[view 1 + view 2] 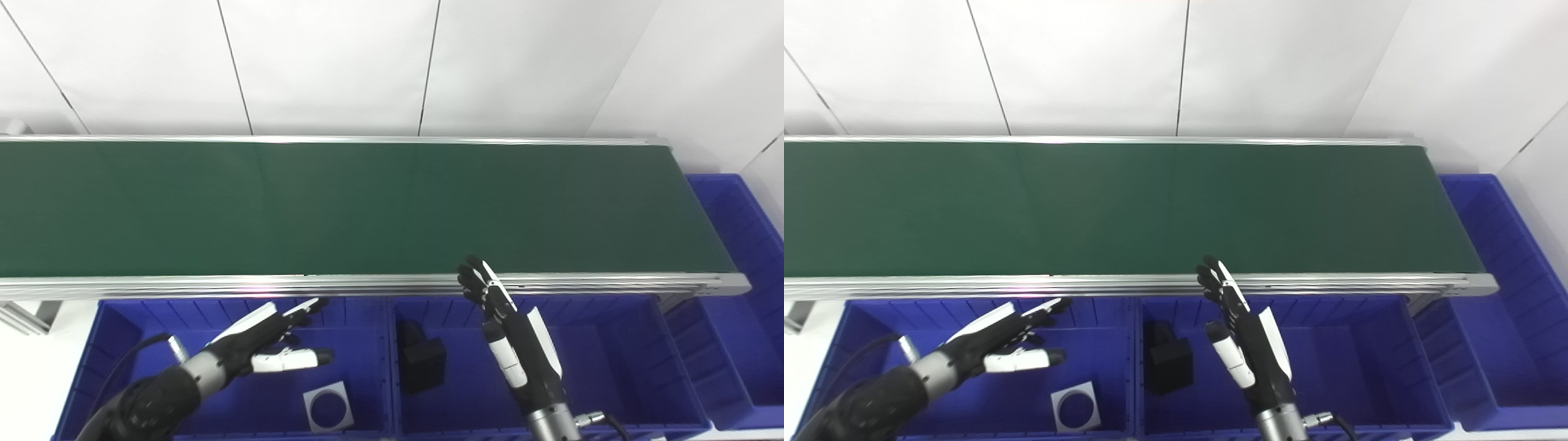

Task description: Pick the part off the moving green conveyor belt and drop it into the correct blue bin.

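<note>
The green conveyor belt (343, 205) runs left to right and carries no part in view. My left hand (269, 340) is open and empty, hovering over the left blue bin (113, 343), fingers pointing right. My right hand (511, 334) is open and empty, fingers up, over the middle blue bin (618, 343) with its fingertips near the belt's near rail. A grey square plate with a round hole (328, 406) lies in the left bin. A black block (421, 358) stands in the middle bin, left of my right hand.
A silver rail (367, 285) edges the belt's near side. A third blue bin (744, 245) sits at the belt's right end. White wall panels stand behind the belt.
</note>
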You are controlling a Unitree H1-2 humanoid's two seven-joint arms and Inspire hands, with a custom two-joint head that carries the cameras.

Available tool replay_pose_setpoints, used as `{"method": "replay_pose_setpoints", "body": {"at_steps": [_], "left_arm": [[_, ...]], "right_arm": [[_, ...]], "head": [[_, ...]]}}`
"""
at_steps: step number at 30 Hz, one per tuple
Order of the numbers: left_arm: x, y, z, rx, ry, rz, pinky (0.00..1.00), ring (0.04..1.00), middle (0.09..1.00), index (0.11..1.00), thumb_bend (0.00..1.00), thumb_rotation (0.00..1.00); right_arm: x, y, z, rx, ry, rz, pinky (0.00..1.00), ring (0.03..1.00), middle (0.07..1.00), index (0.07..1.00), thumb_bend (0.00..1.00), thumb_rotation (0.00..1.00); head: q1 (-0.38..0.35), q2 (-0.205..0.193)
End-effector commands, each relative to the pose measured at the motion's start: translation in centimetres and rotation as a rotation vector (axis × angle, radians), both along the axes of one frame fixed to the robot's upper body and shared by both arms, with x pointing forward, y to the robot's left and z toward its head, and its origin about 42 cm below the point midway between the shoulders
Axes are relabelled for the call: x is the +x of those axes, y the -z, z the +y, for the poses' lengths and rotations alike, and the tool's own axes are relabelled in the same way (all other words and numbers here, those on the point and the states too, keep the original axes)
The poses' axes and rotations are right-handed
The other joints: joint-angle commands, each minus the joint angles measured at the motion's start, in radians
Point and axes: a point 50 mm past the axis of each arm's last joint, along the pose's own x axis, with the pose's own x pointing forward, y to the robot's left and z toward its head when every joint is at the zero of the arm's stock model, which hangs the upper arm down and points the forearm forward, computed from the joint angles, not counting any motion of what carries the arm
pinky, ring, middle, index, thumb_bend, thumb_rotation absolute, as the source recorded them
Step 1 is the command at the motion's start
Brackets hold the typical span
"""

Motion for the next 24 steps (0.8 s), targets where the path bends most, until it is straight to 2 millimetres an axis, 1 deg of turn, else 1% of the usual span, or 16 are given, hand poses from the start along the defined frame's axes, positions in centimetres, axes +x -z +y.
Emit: {"method": "replay_pose_setpoints", "body": {"at_steps": [1, 3, 5, 7, 8, 10, 14, 16, 20, 24], "left_arm": [[-0.1, -1.6, -0.3, -0.114, -0.025, -0.116, 0.87, 0.951, 0.971, 0.955, 0.92, 0.9], [-0.8, -1.7, -0.3, -0.21, -0.067, -0.14, 0.84, 0.912, 0.945, 0.934, 0.93, 0.9], [-1.2, -1.6, -0.5, -0.299, -0.105, -0.165, 0.79, 0.857, 0.904, 0.904, 0.91, 0.88], [-1.5, -1.5, -0.7, -0.358, -0.126, -0.184, 0.77, 0.822, 0.873, 0.891, 0.89, 0.89], [-1.8, -1.3, -0.8, -0.394, -0.141, -0.187, 0.77, 0.82, 0.872, 0.89, 0.89, 0.89], [-2.0, -1.0, -1.0, -0.444, -0.163, -0.19, 0.78, 0.815, 0.856, 0.89, 0.88, 0.88], [-2.3, -0.5, -1.4, -0.49, -0.205, -0.228, 0.8, 0.85, 0.881, 0.898, 0.89, 0.85], [-2.2, -0.4, -1.7, -0.516, -0.226, -0.262, 0.8, 0.859, 0.883, 0.895, 0.85, 0.82], [-2.1, -0.5, -2.2, -0.535, -0.244, -0.277, 0.82, 0.881, 0.901, 0.918, 0.84, 0.81], [-2.1, -0.1, -2.4, -0.532, -0.238, -0.262, 0.85, 0.914, 0.926, 0.93, 0.85, 0.81]], "right_arm": [[0.2, -1.1, 0.2, 0.01, 0.002, -0.038, 0.9, 0.915, 0.925, 0.964, 0.73, 1.0], [0.2, -1.0, 0.2, 0.009, 0.004, -0.035, 0.9, 0.911, 0.923, 0.963, 0.73, 1.0], [0.2, -1.0, 0.2, 0.007, 0.004, -0.035, 0.89, 0.91, 0.922, 0.961, 0.73, 1.0], [0.2, -1.0, 0.2, 0.004, 0.002, -0.036, 0.89, 0.908, 0.922, 0.961, 0.72, 1.0], [0.2, -1.0, 0.2, 0.003, 0.002, -0.035, 0.89, 0.908, 0.922, 0.961, 0.72, 1.0], [0.2, -0.9, 0.3, 0.0, 0.001, -0.033, 0.9, 0.91, 0.921, 0.963, 0.72, 1.0], [0.2, -0.8, 0.2, -0.003, -0.004, -0.029, 0.9, 0.913, 0.923, 0.967, 0.73, 1.0], [0.1, -0.7, 0.1, -0.004, -0.006, -0.024, 0.91, 0.917, 0.924, 0.969, 0.73, 1.0], [0.1, -0.6, 0.0, -0.006, -0.011, -0.024, 0.91, 0.918, 0.925, 0.969, 0.73, 1.0], [0.0, -0.5, 0.1, -0.021, -0.012, -0.021, 0.9, 0.918, 0.928, 0.972, 0.73, 1.0]], "head": [[0.002, 0.0], [0.002, -0.001], [0.002, -0.001], [0.002, -0.001], [0.003, -0.011], [0.003, -0.011], [0.01, -0.027], [0.012, -0.031], [0.018, -0.038], [0.024, -0.047]]}}
